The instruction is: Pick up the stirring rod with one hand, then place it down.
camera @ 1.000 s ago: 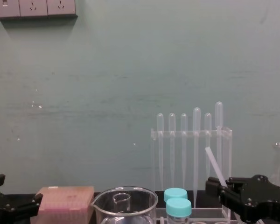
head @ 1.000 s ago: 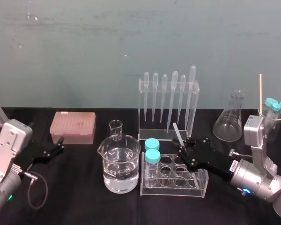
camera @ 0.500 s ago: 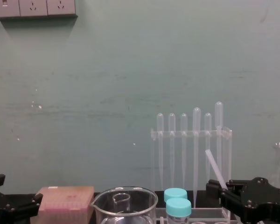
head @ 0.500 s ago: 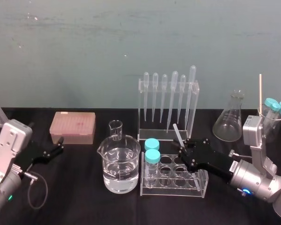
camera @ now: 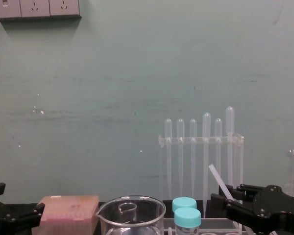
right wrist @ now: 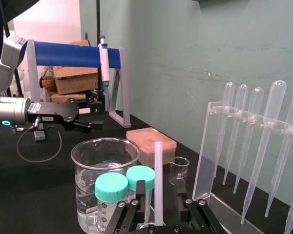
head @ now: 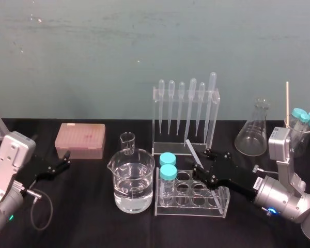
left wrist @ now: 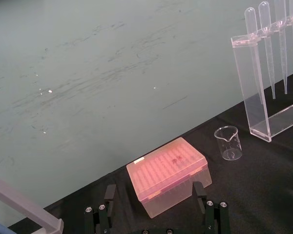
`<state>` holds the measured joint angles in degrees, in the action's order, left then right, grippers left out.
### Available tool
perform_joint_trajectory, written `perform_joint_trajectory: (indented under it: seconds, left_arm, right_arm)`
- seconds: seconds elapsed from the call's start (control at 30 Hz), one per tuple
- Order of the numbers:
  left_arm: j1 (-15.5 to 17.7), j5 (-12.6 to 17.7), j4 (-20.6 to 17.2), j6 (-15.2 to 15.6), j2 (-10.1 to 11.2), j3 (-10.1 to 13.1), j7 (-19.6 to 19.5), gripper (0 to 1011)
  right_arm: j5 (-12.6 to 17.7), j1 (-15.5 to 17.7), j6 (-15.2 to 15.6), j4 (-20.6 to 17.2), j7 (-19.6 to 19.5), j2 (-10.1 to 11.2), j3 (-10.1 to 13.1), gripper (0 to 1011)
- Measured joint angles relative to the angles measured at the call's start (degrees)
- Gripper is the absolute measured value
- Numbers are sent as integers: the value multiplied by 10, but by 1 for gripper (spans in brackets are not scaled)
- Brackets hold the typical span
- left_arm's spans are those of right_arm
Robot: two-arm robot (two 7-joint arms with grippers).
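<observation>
Black angular right tool (head: 202, 160) above the clear test-tube rack (head: 191, 209), fingers parted; the long translucent whitish stirring rod (head: 192, 149) leans tilted between them, contact unclear. Black left tool (head: 62, 164) rests released near the pink box (head: 80, 139).

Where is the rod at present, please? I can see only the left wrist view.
Observer: At the right hand. The rod rises tilted in front of the pipette rack, top leaning left.
Operator: What lies beneath that hand?
Observer: A tube rack, with two blue-capped tubes at its left end.
Operator: And my left hand?
Observer: The left hand is parked open at the far left, near the tip box.
</observation>
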<state>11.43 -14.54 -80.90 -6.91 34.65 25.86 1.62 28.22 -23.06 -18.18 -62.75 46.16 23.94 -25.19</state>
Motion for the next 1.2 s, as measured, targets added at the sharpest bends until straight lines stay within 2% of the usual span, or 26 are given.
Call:
perform_joint_trajectory:
  seconds: [0.13, 0.3, 0.43, 0.47, 0.57, 0.73, 0.97, 1.13, 1.2]
  left_arm:
    - [0, 0, 0, 0, 0, 0, 0, 1000]
    - [0, 0, 0, 0, 0, 0, 0, 1000]
    - [0, 0, 0, 0, 0, 0, 0, 1000]
    - [0, 0, 0, 0, 0, 0, 0, 1000]
    - [0, 0, 0, 0, 0, 0, 0, 1000]
    - [0, 0, 0, 0, 0, 0, 0, 1000]
    - [0, 0, 0, 0, 0, 0, 0, 1000]
    - [0, 0, 0, 0, 0, 0, 0, 1000]
    - [0, 0, 0, 0, 0, 0, 0, 1000]
  right_arm:
    - [0, 0, 0, 0, 0, 0, 0, 499]
    - [0, 0, -1, 0, 0, 0, 0, 617]
    - [0, 0, -1, -1, 0, 0, 0, 783]
    - [0, 0, -1, -1, 0, 0, 0, 783]
    - [0, 0, -1, -1, 0, 0, 0, 887]
    - [0, 0, -1, -1, 0, 0, 0, 1003]
    - [16, 7, -24, -29, -5, -1, 18, 1003]
    - [30, 23, -55, -63, -39, -7, 52, 1003]
    - [31, 29, -57, -69, -55, -9, 63, 1003]
